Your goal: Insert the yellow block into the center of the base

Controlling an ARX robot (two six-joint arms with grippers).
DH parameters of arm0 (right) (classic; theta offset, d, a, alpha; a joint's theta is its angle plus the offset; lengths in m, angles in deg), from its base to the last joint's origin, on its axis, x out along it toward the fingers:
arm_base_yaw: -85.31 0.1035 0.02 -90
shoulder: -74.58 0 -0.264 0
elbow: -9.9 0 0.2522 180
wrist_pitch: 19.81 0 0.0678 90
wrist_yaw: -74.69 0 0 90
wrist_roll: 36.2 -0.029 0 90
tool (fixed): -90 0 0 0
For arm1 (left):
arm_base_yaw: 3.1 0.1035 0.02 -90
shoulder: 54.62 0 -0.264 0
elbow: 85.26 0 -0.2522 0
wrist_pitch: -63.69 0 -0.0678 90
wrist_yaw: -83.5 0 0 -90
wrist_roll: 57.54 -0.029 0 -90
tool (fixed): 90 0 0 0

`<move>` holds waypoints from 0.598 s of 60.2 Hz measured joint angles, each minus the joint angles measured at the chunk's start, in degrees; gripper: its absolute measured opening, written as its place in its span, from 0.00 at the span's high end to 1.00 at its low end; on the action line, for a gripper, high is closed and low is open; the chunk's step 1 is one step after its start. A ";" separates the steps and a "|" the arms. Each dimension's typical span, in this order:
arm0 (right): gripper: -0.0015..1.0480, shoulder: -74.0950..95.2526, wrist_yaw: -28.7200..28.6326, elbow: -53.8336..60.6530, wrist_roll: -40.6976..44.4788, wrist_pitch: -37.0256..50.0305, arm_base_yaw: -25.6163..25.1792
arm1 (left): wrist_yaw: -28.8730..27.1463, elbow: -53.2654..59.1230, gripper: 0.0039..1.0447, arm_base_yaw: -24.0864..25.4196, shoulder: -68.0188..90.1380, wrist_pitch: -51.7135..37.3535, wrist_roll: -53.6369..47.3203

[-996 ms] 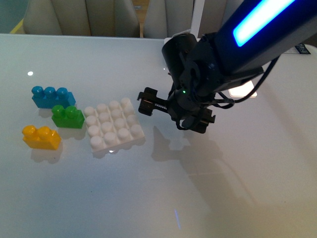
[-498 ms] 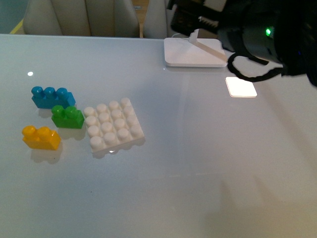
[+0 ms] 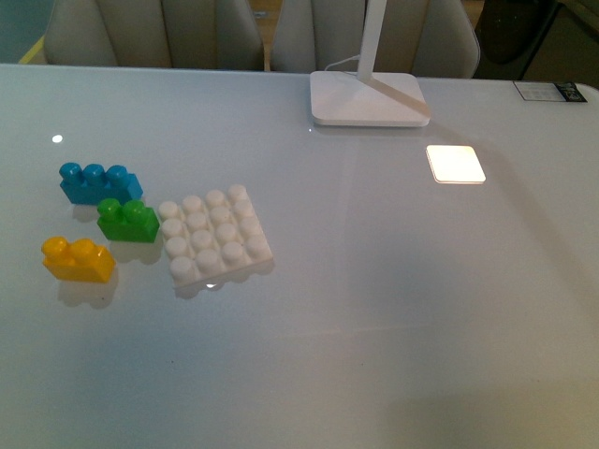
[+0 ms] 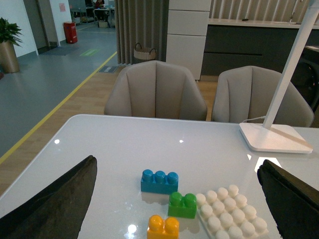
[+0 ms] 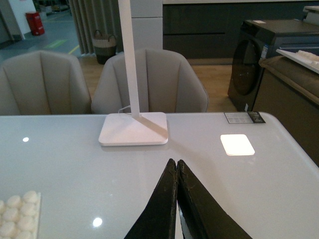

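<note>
The yellow block lies on the white table at the left, with two studs up; it also shows in the left wrist view. Right of it sits the white studded base, seen again from the left wrist and, at a corner only, from the right wrist. My left gripper is open, its dark fingers spread wide and held back above the bricks. My right gripper is shut on nothing, above bare table. Neither arm appears in the front view.
A green two-stud brick touches the base's left side, and a blue three-stud brick lies just behind it. A white lamp foot stands at the back, with a bright light patch to its right. Chairs line the far edge.
The arm that hung over the table's middle a second ago rose toward the top right and has left the front view. The bricks and base have not moved.
</note>
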 joint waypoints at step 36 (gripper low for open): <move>0.98 -30.93 -14.16 5.97 0.46 -24.26 -14.01 | 0.02 0.00 0.07 0.00 0.00 0.00 -0.02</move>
